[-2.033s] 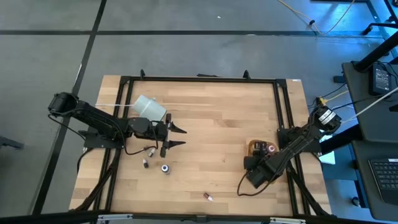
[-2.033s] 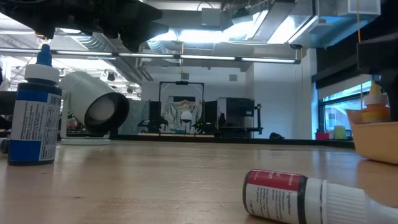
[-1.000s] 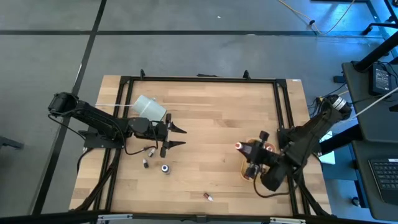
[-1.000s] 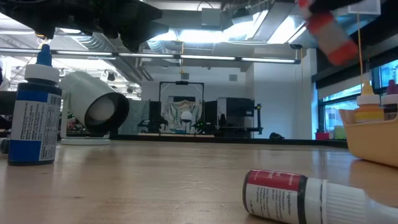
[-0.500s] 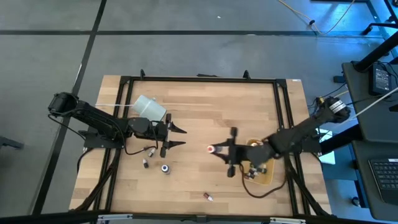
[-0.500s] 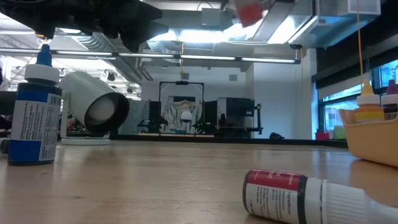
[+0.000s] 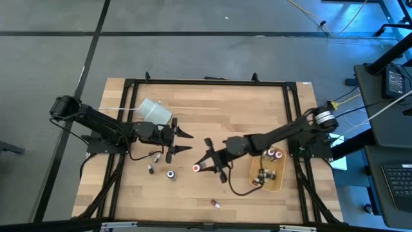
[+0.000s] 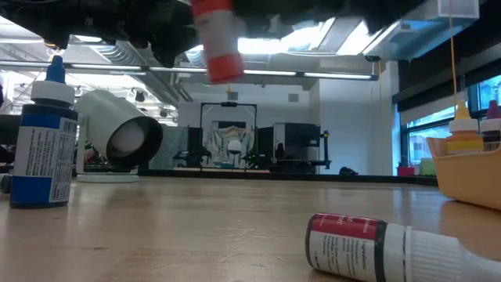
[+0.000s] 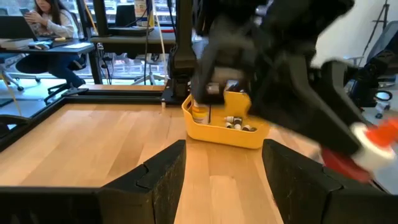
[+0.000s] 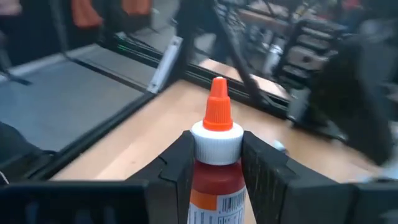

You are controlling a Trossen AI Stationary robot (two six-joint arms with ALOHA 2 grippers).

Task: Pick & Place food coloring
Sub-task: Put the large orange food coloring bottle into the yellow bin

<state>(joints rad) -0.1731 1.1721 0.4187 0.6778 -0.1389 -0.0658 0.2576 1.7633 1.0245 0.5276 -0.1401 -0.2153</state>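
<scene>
My right gripper (image 7: 205, 165), clamped on the red bottle (image 7: 196, 168), had swung from the tray (image 7: 279, 187) behind it toward the spread, waiting left gripper (image 7: 181, 142).

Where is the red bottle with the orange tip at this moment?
The red bottle is held in the right end effector, above the table's middle in the high view, between the tan tray and the small bottles near the left arm.

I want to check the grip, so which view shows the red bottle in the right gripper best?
The right wrist view: the red bottle sits upright and close between the right gripper fingers. The high view shows only a small red speck. The low view shows it blurred overhead, and the left wrist view catches a blurred part at the edge.
</scene>
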